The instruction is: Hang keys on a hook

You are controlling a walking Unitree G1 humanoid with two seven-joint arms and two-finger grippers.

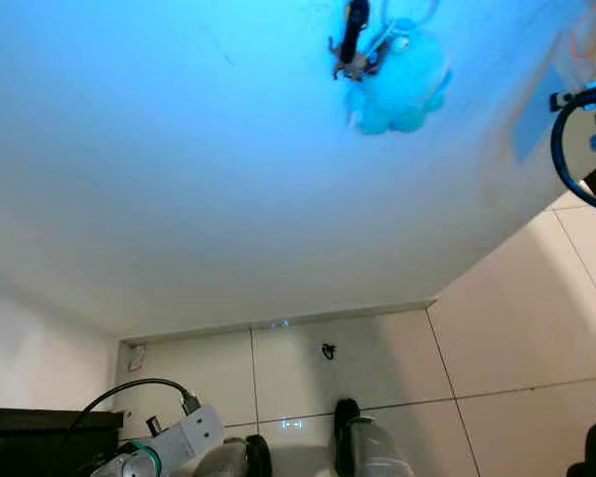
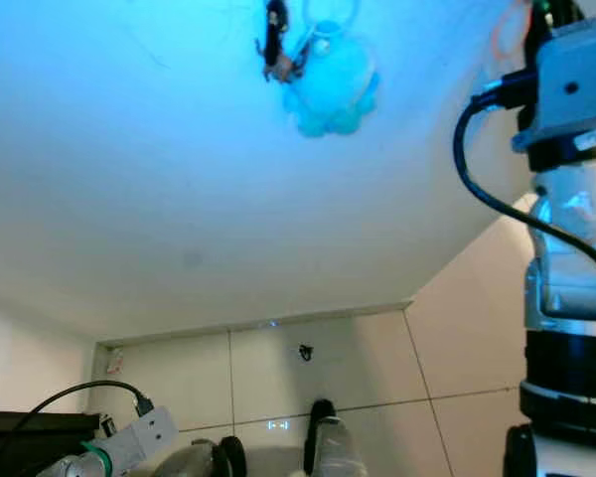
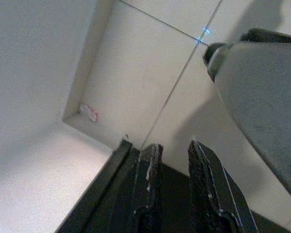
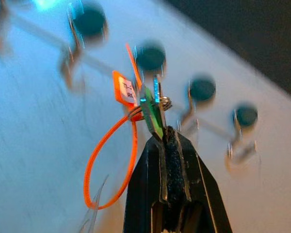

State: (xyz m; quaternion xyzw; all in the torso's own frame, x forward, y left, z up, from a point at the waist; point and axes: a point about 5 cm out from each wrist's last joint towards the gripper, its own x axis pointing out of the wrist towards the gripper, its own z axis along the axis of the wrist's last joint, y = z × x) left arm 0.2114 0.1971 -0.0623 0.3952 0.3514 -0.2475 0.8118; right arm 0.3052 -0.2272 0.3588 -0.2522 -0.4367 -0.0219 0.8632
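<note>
The right hand (image 4: 161, 127) pinches the keys (image 4: 153, 104) by 1 thin edge near the hooks (image 4: 194, 104) — a nudge could twist them loose; the left hand (image 3: 177, 160) hangs released.

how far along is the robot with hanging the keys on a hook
Not done yet: the right gripper is shut on the keys, raised near the row of wall hooks. In hand: the key ring and its orange loop sit beside a hook, not over one. Left: slip it on and release.

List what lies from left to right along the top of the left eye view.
Black key fob hanging on the wall → turquoise plush keychain → orange loop of the keys → raised right arm with its black cable.
</note>
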